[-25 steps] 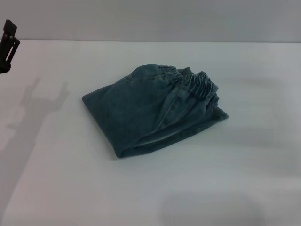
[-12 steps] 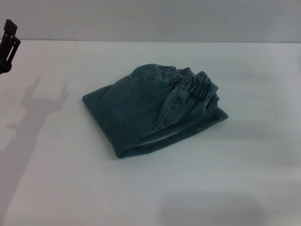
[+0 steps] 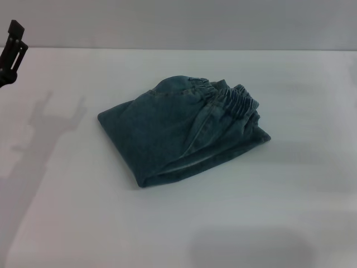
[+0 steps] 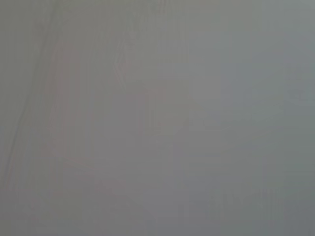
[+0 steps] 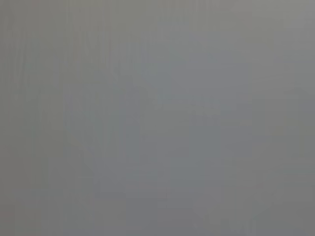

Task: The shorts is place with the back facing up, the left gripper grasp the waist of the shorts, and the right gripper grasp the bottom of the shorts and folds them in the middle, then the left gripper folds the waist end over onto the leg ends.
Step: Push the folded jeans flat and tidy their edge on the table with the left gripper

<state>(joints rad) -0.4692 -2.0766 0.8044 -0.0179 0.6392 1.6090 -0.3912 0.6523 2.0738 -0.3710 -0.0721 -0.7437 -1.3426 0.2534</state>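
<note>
Dark blue-green denim shorts [image 3: 178, 131] lie folded into a compact bundle in the middle of the white table [image 3: 290, 212]. Their elastic waist [image 3: 234, 100] sits on top at the far right of the bundle, over the leg ends. My left gripper [image 3: 11, 47] shows only as a black tip at the far left edge of the head view, raised well clear of the cloth, and casts a forked shadow on the table. Nothing of the right gripper appears in any view. Both wrist views show only a plain grey surface.
A grey wall [image 3: 178, 22] runs behind the table's far edge. A soft shadow [image 3: 251, 248] lies on the table near the front edge, right of centre.
The left gripper's tip has shifted slightly up and to the right at the picture's left edge, and its shadow moved with it. The shorts have not moved.
</note>
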